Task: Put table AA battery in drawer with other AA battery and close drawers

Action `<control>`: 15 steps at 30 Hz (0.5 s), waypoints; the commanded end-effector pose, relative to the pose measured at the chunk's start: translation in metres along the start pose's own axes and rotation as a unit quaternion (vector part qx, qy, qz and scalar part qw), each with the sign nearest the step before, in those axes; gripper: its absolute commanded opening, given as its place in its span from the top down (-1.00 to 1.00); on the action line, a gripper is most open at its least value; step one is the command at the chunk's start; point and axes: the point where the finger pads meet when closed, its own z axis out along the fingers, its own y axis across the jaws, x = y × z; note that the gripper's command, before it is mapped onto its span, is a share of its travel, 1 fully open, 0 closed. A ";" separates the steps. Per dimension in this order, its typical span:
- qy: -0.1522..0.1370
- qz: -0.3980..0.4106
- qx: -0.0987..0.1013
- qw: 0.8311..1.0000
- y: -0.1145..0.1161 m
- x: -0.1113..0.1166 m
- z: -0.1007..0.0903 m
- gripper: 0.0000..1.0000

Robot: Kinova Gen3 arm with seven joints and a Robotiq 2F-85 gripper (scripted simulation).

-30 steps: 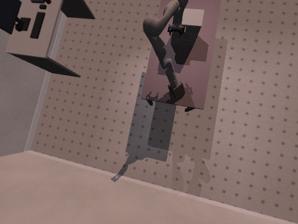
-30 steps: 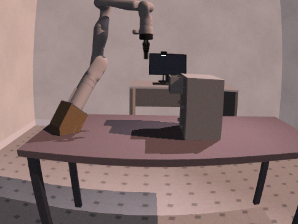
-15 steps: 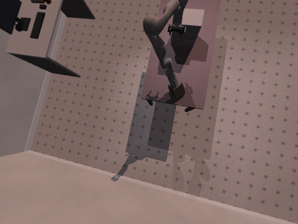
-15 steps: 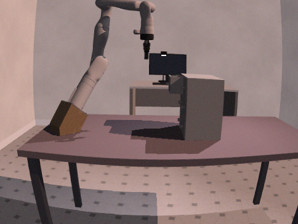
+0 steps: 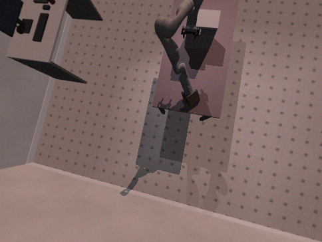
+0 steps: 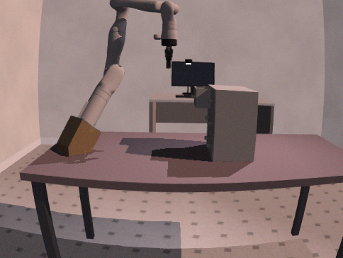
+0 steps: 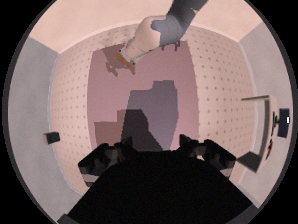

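the protruding top drawer (image 6: 203, 98) blocks descent close against the chest's (image 6: 234, 124) front.

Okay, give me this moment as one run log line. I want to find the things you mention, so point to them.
jaws (image 5: 191, 32) (image 6: 168, 66): open, above table (image 5: 209, 96) (image 6: 149, 175) (image 7: 107, 100) | chest (image 5: 208, 18) (image 6: 234, 124): upright, top drawer (image 6: 202, 97) pulled out | AA battery: not visible | drawer contents: cannot tell
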 end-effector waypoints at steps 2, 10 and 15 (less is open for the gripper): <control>-0.001 0.000 0.000 1.000 0.000 0.000 0.000 -1.00; -0.001 0.000 0.000 1.000 -0.002 0.006 0.000 -1.00; -0.001 0.000 0.000 1.000 -0.008 0.026 0.000 -1.00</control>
